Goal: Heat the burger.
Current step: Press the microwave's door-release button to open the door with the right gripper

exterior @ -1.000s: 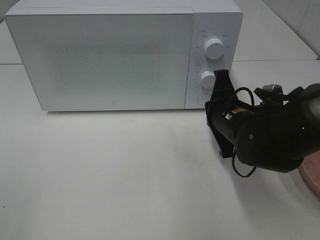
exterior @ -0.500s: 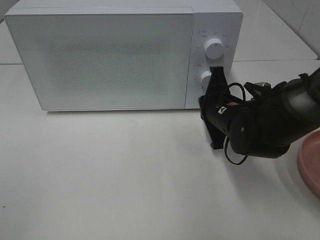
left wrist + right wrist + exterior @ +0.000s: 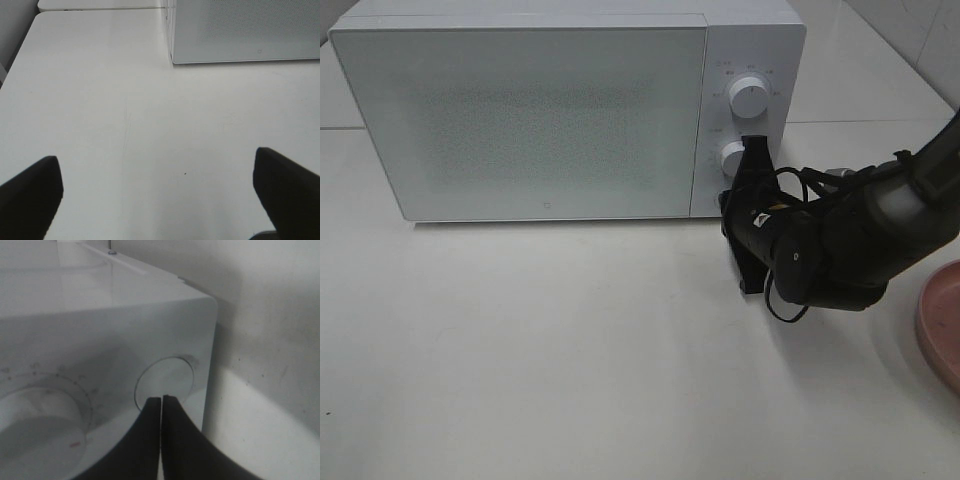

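A white box-shaped microwave oven (image 3: 540, 120) with a speckled grey door panel stands at the far side of a broad white matte tabletop (image 3: 570, 350). To either side of the microwave a thin straight seam (image 3: 880, 122) crosses the top, with a second white slab behind it. Beyond the microwave's right rear corner rises a white tiled wall (image 3: 925, 35) with pale grout lines. The light is soft and even; a narrow shadow lies under the microwave's front edge. In front of the microwave's left corner, the left wrist view shows faint long scratches (image 3: 125, 127) and a tiny dark speck (image 3: 185, 174) on the table
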Action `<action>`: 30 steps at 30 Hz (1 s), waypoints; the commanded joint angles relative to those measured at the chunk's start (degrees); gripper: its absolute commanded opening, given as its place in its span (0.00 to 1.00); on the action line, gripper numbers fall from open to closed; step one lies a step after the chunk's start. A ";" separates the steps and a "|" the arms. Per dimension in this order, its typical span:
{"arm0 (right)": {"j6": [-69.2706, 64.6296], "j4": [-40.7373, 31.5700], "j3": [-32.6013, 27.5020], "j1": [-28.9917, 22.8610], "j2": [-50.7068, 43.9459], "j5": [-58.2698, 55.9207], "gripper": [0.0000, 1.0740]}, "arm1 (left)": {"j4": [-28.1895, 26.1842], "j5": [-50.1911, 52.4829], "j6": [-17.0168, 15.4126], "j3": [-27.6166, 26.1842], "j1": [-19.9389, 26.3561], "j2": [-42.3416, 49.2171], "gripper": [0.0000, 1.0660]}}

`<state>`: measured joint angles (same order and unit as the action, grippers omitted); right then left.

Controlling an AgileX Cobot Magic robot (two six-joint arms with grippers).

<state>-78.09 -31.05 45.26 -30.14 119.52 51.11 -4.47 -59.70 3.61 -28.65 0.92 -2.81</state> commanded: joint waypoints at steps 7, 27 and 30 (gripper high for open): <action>0.57 0.86 1.95 1.55 1.03 -0.52 0.03 | 0.00 0.17 0.23 0.11 -0.23 0.11 0.92; 1.32 -0.69 4.87 2.06 2.64 8.25 0.04 | 0.00 0.17 0.23 0.11 -0.23 0.11 0.92; 1.38 -0.69 5.73 2.06 2.69 8.42 0.04 | 0.00 0.17 0.23 0.11 -0.23 0.11 0.92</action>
<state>-77.64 -32.09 48.70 -28.76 122.67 52.31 -4.47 -59.70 3.78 -28.65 0.92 -2.81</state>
